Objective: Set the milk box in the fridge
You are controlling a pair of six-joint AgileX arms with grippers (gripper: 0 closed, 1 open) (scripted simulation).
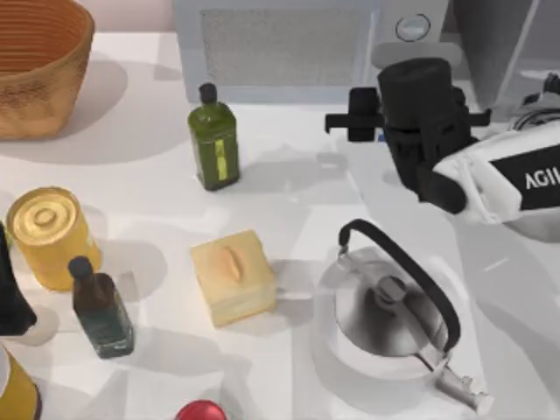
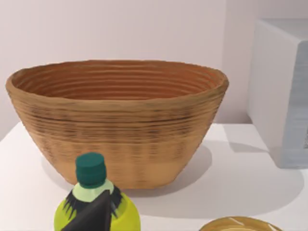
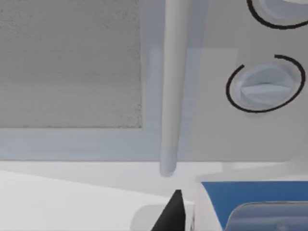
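Near edge of the table, top view: a red round object, partly cut off, and a yellow object at the left corner, also cut off. Just beyond, a steel kettle with a black arched handle sits right of centre; a pale yellow block lies to its left, and a small dark teal bottle stands further left. A yellow can, lid closed, stands just behind the teal bottle. Contents of these vessels cannot be seen.

Mid table: a green bottle, black-capped, upright.

Right arm: the right gripper hangs in front of the white microwave; whether its fingers are wide or narrow cannot be told. In the right wrist view the blue top of the milk box lies directly beneath the wrist, close before the microwave's dial, with one dark fingertip beside it.

Far left: a woven basket; the left wrist view shows its interior with nothing visible inside.

Far right corner: the grey fridge, partly in view.

Left arm is parked at the table's left edge.
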